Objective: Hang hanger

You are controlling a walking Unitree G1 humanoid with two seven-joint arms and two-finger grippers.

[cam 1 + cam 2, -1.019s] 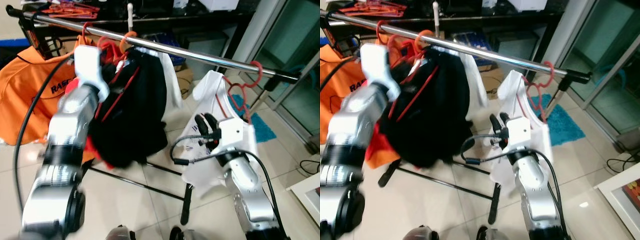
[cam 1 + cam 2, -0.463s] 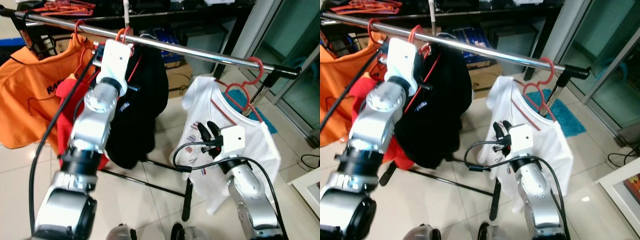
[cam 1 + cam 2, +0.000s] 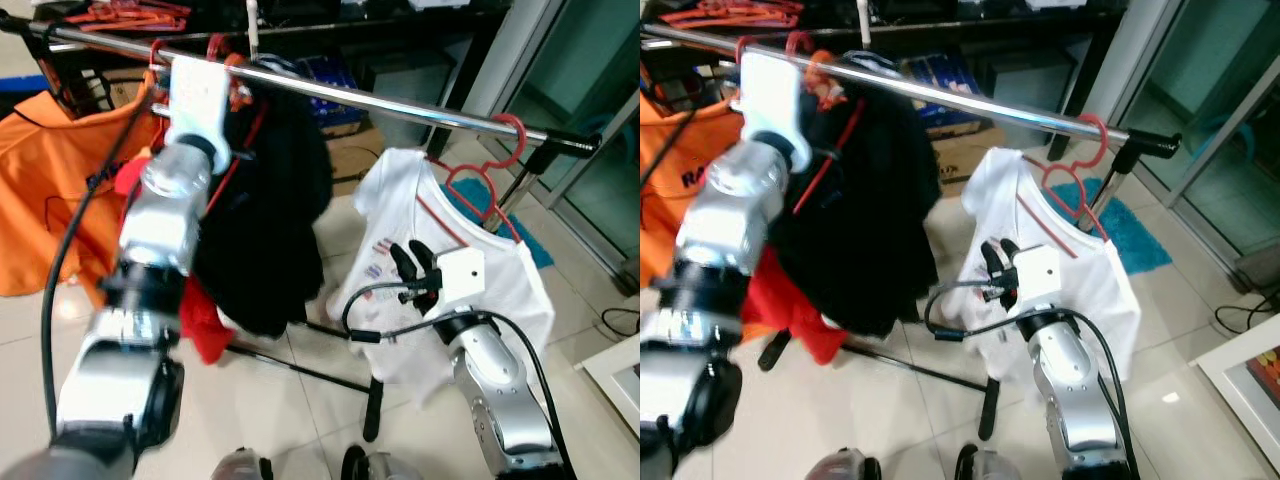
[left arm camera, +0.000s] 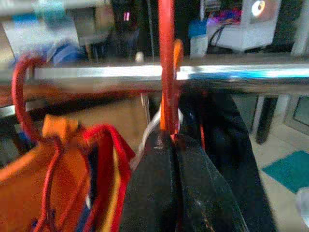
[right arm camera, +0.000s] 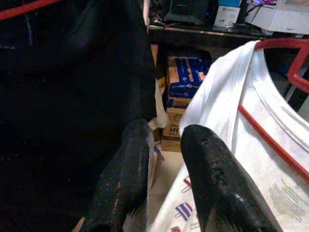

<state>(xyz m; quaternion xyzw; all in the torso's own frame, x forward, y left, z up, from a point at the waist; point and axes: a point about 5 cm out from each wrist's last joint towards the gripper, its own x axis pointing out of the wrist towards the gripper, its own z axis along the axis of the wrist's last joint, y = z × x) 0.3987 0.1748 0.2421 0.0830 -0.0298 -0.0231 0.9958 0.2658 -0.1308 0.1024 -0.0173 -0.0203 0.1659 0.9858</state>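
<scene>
Since 0.5 s ago the left arm has moved left along the shiny metal rail [image 3: 400,104], black shirt [image 3: 270,230] swinging w/ it. Left gripper [image 4: 169,145] pinched tight on the thin red plastic hanger [image 4: 167,72], hook at the rail. Right gripper [image 5: 166,159] slightly apart, empty, betw. black shirt & white tee [image 3: 470,240].

A long chrome clothes rail [image 3: 400,103] is seen running across the scene. The left gripper [image 3: 200,85] is raised to the rail near its left end, beside red plastic hanger hooks [image 3: 222,50] and a black garment [image 3: 270,230]. An orange shirt [image 3: 50,190] hangs furthest left. Toward the right end, a white T-shirt [image 3: 500,290] hangs on a red hanger [image 3: 480,180]. The right gripper [image 3: 412,262] is held low in front of it, fingers slightly parted.
</scene>
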